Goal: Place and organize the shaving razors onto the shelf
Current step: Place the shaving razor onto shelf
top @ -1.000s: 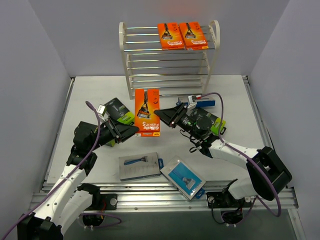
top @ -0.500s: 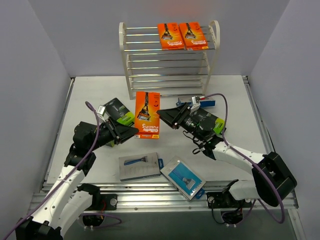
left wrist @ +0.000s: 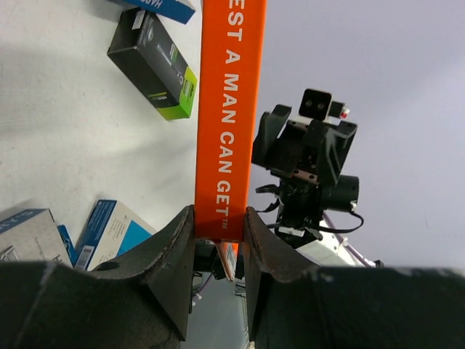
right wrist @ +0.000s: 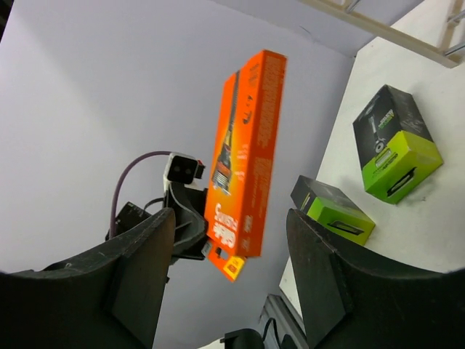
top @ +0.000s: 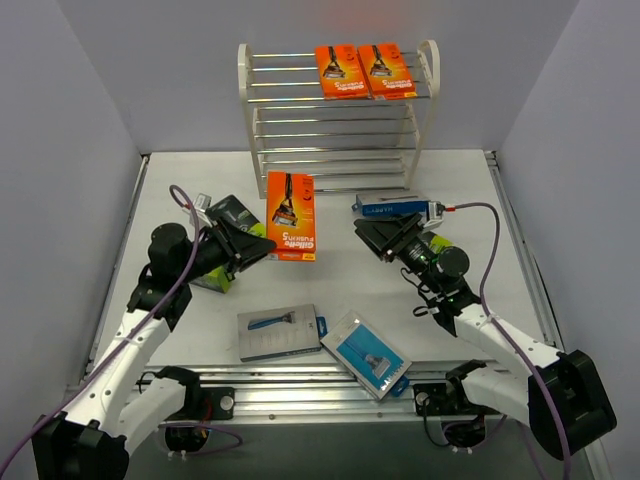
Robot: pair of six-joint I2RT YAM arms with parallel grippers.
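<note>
Step in hand: by my read, the orange card (top: pixel 292 215) is headed for the top tier to join its two mates.
Left gripper (top: pixel 262 252): clamped on the card's lower edge. The wrist view shows both pads pressed on the thin orange spine.
Card position: off the table (top: pixel 330 290), standing upright in the air in front of the shelf (top: pixel 243 75), printed face to the overhead camera.
Right gripper (top: pixel 378 238): jaws spread, nothing between them, well apart from the card and pointing toward it.
Left arm pose: elbow low over the left side of the table, forearm reaching up and inward, wrist tipped so the card stands tall.
Right arm pose: stretched forward over the right-centre of the table, with a blue pack (top: pixel 395 208) just behind the fingers.
Shelf now: two orange cards (top: pixel 340 70) lie side by side on the right part of the top tier, with bare rods to their left.
Doing it well: raise the card clear of the top rods first, then tip it flat and lay it across several rods just left of the pair, edges in line.
Watch for: a narrow-edge grip can let the card swing, so go slow and open only once it rests.
</note>
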